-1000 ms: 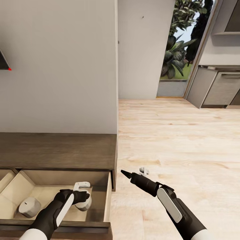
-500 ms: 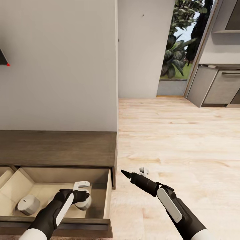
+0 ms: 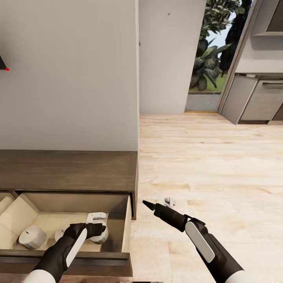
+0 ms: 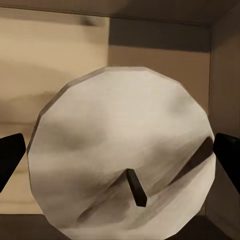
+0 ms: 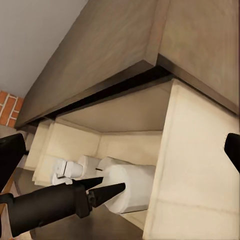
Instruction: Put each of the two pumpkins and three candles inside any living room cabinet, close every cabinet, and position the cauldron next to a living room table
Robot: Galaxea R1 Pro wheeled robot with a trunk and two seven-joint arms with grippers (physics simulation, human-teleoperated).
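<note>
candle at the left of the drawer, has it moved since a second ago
No. The candle keeps its place against the drawer's left wall; the whole head view shifted, so the camera moved.

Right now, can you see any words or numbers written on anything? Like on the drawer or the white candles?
None: no words, numbers or labels can be read anywhere.
The candle between the left gripper's fingers is plain white with a dark wick.
The candle lying in the open drawer of the cabinet is plain too.
The red dot on the wall is no sign.
</note>
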